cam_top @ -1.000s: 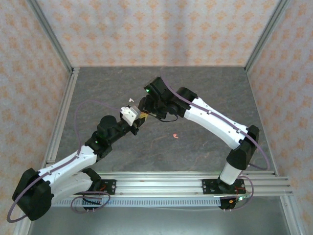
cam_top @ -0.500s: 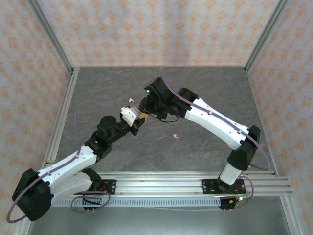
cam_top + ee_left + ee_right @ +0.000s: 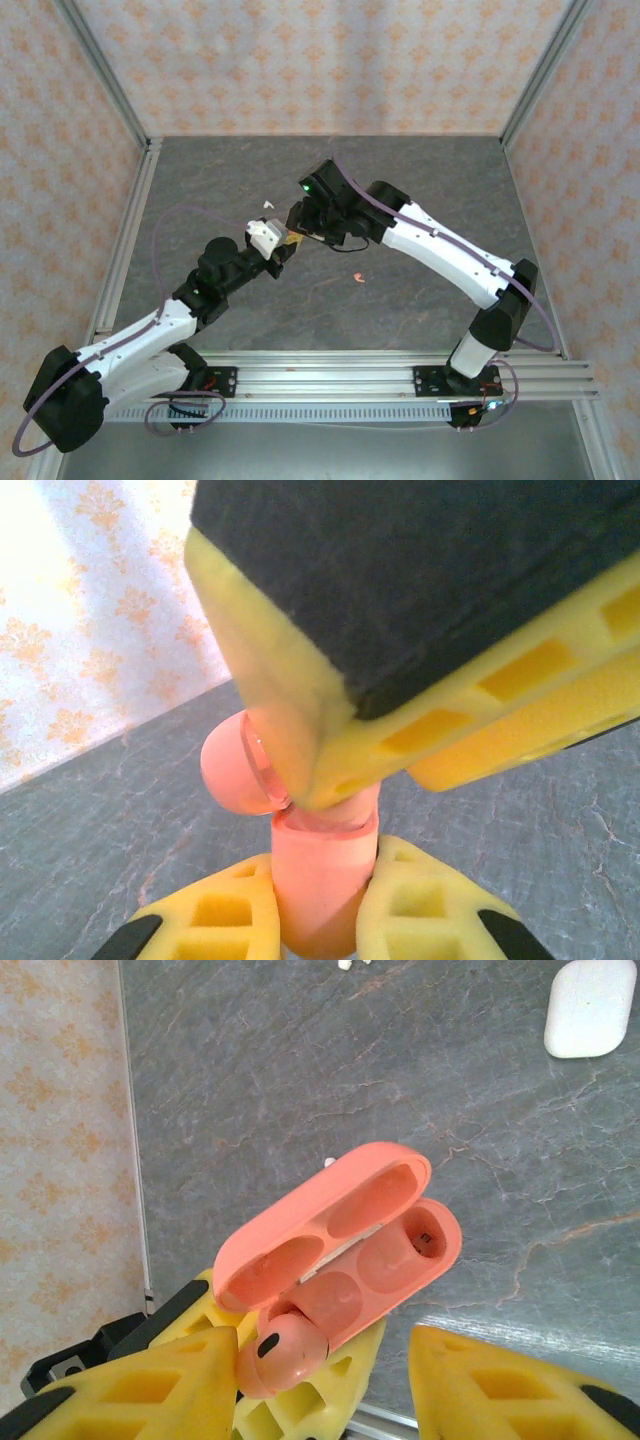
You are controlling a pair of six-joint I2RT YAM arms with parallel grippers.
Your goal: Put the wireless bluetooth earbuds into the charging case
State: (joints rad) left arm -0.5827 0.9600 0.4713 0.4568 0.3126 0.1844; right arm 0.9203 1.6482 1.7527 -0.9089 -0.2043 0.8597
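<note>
With the right arm barely shifted, the left gripper clamped the open case upright; the half-open, empty right gripper nudged an earbud sitting head-up

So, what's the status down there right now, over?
Left fingers shut on open pink case. Right fingers open, one against a pink earbud at its slot, not seated. Other pink earbud loose on table, nothing blocking.

Coral-pink charging case looks like smooth satin plastic, fingers are smooth matt yellow mouldings, tabletop is matt grey stone-look.
</note>
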